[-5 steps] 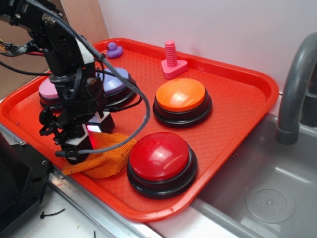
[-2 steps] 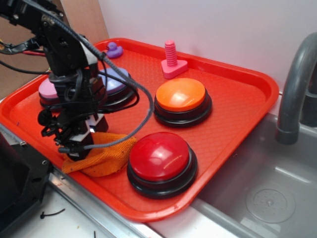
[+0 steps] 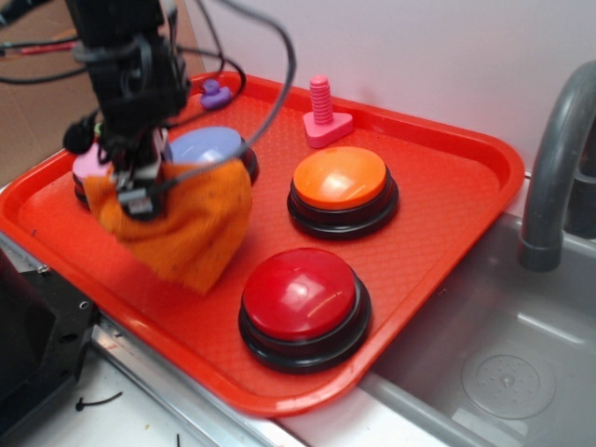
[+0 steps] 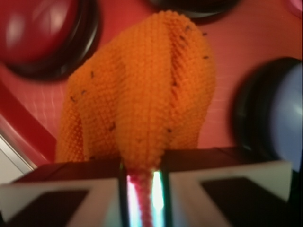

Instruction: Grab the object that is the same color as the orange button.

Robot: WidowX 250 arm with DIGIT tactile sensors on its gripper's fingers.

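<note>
A red plastic tray (image 3: 447,233) with a raised rim and a fine bumpy surface sits beside a grey metal sink (image 3: 521,345). On the tray stand four large round push buttons with glossy domes and black bases: an orange button (image 3: 340,179) toward the back, a red button (image 3: 300,294) near the front edge, a lavender-blue button (image 3: 209,146) and a pink button (image 3: 87,166) on the left, the pink one mostly hidden. Further back are a small purple rubber duck (image 3: 216,92) and a pink toy bolt (image 3: 323,114) standing upright on a triangular base.

The black robot gripper (image 3: 138,186) hangs above the left side of the tray, its fingers pinched tight on the top of an orange rag (image 3: 191,228). The rag is soft, nubbly terry cloth dotted with tiny dark specks. It dangles in a loose bunch, lifted clear of the tray, in front of the lavender-blue button and left of the red one.

In the wrist view the rag (image 4: 147,99) narrows to a fold squeezed between the two pale fingers (image 4: 227,189).

No writing can be read anywhere.
</note>
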